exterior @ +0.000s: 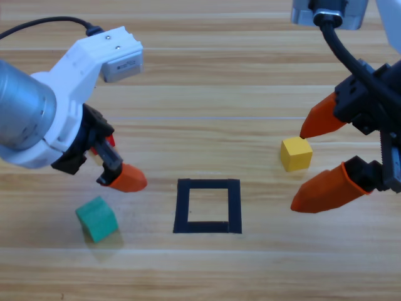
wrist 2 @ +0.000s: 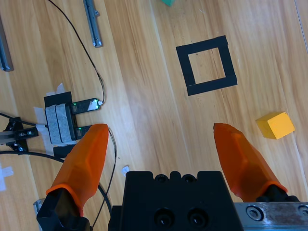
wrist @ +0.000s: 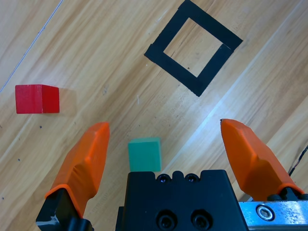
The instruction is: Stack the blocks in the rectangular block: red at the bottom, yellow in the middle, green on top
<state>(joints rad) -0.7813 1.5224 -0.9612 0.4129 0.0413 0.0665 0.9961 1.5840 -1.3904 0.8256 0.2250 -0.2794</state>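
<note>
The tape square (exterior: pixel 207 183) lies at the table's centre with nothing inside it. The green cube (exterior: pixel 97 218) rests to its lower left, and the yellow cube (exterior: pixel 296 153) to its upper right. The red cube (wrist: pixel 37 98) shows in the left wrist view, left of the jaws; in the high view the left arm covers nearly all of it. My left gripper (exterior: pixel 125 175) hangs open above the table between red and green, holding nothing. My right gripper (exterior: pixel 297 172) is open, its jaws just right of the yellow cube.
In the right wrist view, thin black cables (wrist 2: pixel 103 86), a taped-down black device (wrist 2: pixel 65 120) and metal strips (wrist 2: pixel 92 23) lie on the wood left of the tape square (wrist 2: pixel 211 85).
</note>
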